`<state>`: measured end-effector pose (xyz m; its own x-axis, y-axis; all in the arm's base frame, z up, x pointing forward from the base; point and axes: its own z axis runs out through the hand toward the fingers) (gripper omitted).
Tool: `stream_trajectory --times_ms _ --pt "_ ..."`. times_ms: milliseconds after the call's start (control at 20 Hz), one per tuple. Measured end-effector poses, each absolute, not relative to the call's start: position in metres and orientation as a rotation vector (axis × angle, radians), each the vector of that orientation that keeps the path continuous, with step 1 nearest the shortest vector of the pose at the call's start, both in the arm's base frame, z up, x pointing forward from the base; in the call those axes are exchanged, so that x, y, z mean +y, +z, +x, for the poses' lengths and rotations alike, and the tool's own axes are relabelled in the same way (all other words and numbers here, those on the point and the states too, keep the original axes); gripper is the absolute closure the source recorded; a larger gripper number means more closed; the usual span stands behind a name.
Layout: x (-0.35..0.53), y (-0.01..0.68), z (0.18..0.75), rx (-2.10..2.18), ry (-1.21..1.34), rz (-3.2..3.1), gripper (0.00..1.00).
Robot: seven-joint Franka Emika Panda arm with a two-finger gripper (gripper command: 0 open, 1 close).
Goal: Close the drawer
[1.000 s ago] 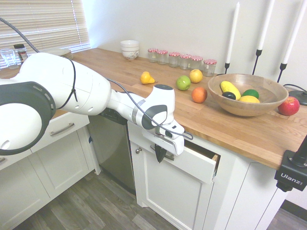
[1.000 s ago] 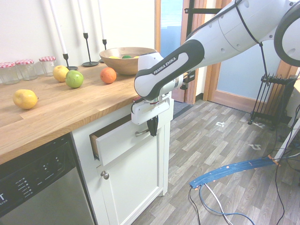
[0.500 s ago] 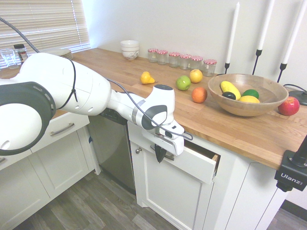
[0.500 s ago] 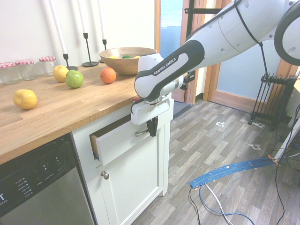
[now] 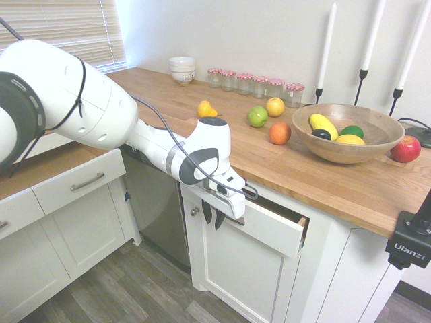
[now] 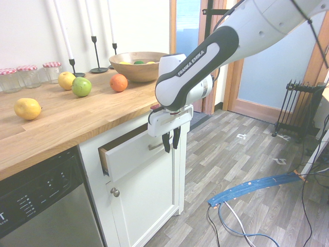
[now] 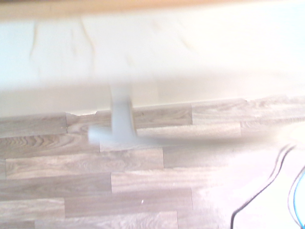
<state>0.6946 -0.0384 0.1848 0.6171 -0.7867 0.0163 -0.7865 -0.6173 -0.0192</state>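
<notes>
Under the wooden tabletop (image 5: 202, 94), at about 6 to 7 o'clock from the orange (image 5: 279, 132), the drawer (image 5: 273, 229) stands partly pulled out — its white front clear of the cabinet. Just in front of the drawer's handle hangs the gripper (image 5: 211, 216), its dark fingers (image 6: 165, 143) pointing down and spread narrowly, holding nothing. At 3 o'clock sits the fruit bowl (image 5: 343, 151).

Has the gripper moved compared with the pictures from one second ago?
Yes. The gripper has backed away from the drawer front and slightly up, and its fingers now stand apart.
</notes>
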Motion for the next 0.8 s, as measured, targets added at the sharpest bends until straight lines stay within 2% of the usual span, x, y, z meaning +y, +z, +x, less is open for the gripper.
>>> stream_trajectory --times_ms 350,800 --pt "-0.029 0.221 0.632 1.348 -0.06 -2.809 0.0" --pt "-0.026 0.231 0.516 1.324 -0.045 -2.831 0.0"
